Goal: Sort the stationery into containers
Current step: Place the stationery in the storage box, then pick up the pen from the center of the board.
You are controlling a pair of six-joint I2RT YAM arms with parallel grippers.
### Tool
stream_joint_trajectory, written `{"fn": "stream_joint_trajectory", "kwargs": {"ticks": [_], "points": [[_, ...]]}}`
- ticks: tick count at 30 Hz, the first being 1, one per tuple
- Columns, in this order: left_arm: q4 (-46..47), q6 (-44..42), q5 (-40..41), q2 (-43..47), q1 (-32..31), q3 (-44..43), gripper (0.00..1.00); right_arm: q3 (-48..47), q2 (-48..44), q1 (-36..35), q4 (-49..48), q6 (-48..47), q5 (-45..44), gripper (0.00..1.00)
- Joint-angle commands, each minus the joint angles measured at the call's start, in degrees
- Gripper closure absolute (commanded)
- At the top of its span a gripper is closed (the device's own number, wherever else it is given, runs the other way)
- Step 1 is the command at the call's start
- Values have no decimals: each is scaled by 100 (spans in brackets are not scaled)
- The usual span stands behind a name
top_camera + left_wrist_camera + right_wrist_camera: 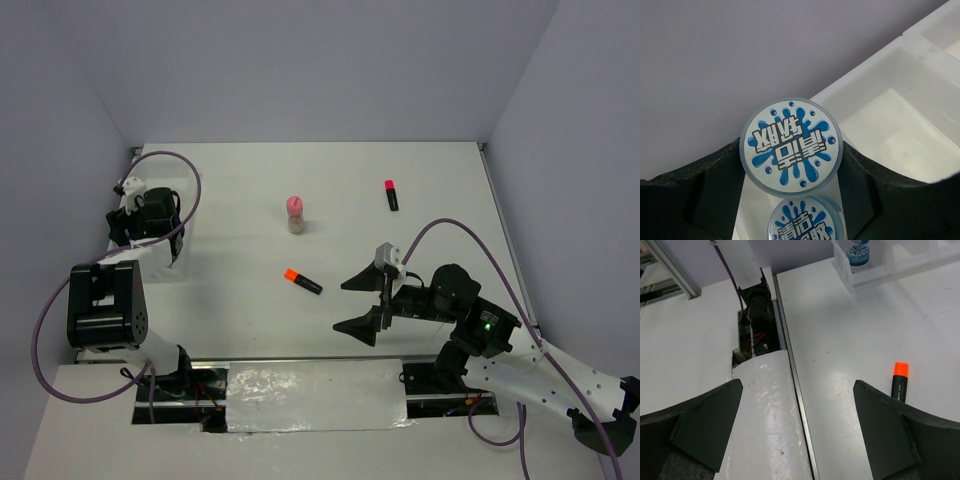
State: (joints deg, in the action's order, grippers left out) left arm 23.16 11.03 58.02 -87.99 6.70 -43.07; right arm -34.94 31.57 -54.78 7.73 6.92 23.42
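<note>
Robotics laboratory, test cell. A white worktop point(240, 200) is closed in on three sides by plain pale grey walls point(300, 70), forming a booth viewed by a fixed overhead camera. Two jointed robot arms, the left arm point(105, 300) and the right arm point(480, 330), are mounted at the near edge of the worktop, each trailing a looped purple cable point(45, 330). A green indicator light point(487, 322) glows on the right arm. Between the bases, a slot in the bench exposes red and black wiring point(754, 342) and is partly covered by a white sheet point(315, 395). An aluminium frame rail point(670, 270) runs beside the bench.
</note>
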Motion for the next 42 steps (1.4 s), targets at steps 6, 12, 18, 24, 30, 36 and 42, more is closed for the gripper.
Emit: {"fn": "stream_joint_trajectory", "kwargs": {"ticks": [6, 12, 18, 24, 30, 36, 42], "points": [[216, 163, 385, 97, -90, 79, 45, -285, -37, -32, -122, -68, 66, 0], [119, 180, 350, 89, -90, 53, 35, -321, -37, -32, -105, -68, 75, 0], [58, 251, 429, 97, -99, 53, 19, -312, -46, -32, -105, -59, 84, 0], [-48, 417, 596, 97, -99, 18, 1, -303, -2, -32, -96, -59, 119, 0], [-241, 427, 702, 237, -160, -140, 1, -285, -37, -41, -104, -50, 84, 0], [-1583, 804, 537, 695, -204, -1052, 1, -233, 50, -32, -289, 195, -530, 0], [-4755, 1779, -272, 940, -327, -3519, 1, -820, 1086, -6, 544, 705, -2218, 0]]}}
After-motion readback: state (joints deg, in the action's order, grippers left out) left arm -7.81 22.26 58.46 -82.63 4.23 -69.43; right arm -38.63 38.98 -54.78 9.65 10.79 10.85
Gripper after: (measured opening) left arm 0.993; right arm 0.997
